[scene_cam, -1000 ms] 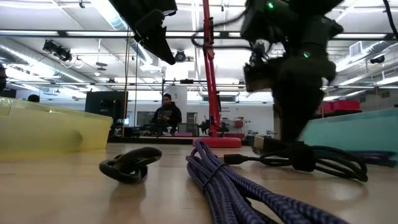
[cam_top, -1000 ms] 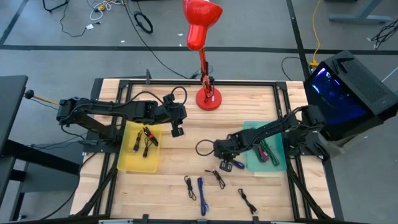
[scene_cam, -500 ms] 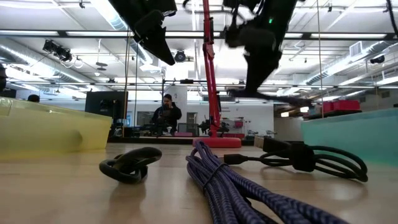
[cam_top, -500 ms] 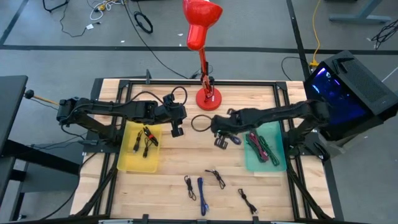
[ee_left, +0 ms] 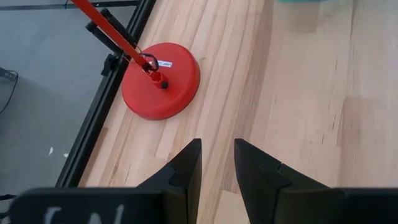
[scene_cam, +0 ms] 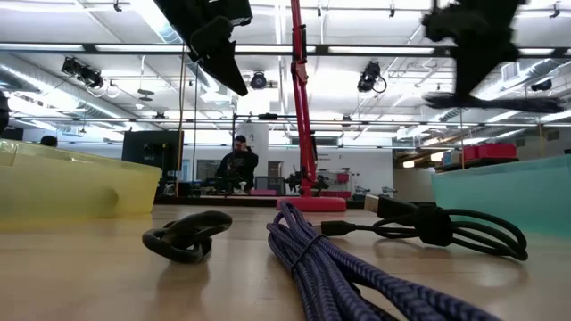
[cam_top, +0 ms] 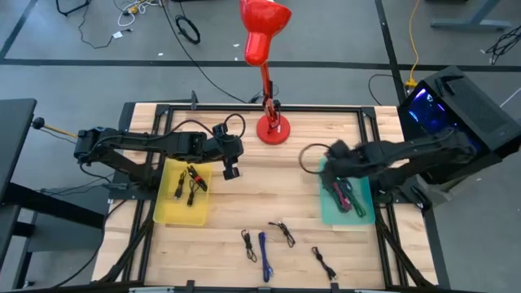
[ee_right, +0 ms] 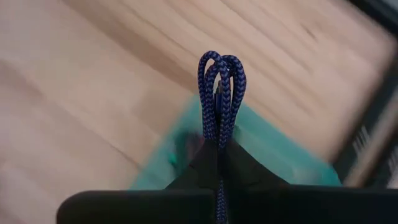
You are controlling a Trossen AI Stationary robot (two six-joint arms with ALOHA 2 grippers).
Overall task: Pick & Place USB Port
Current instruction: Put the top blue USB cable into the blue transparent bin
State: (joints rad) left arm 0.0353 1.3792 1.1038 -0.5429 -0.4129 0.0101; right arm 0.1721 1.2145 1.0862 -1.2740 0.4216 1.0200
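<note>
My right gripper (cam_top: 334, 161) hangs above the left rim of the teal bin (cam_top: 348, 199) and is shut on a blue braided cable bundle (ee_right: 221, 78). In the right wrist view the bin (ee_right: 292, 165) lies under the cable. The bin holds pink and green cables lying on its floor. My left gripper (cam_top: 231, 171) hovers open between the yellow bin (cam_top: 183, 195) and the red lamp base (ee_left: 160, 81), touching nothing. More cables lie flat on the table near its near edge: a blue one (cam_top: 263, 254) and black ones (cam_top: 282, 233). My right gripper pinches the blue cable bundle between its two fingers (ee_right: 208, 158), just below the folded loop end (ee_right: 221, 65). Several strands run side by side through the hold. The loops stick out past the fingertips, lifted clear of the table and the bin.
The red lamp (cam_top: 264, 49) stands on its base at the table's far edge, its pole rising between the arms. The yellow bin holds black and red cables. Black cables (scene_cam: 446, 227) and a purple-blue braided one (scene_cam: 330, 267) lie near the low camera. Bare wood lies between the bins.
My right gripper, shut on the blue cable, has risen from the table's middle, swung toward the far edge and then toward the right edge, and now stands above the teal bin's left rim. The cable has been lifted clear of the table and carried along.
</note>
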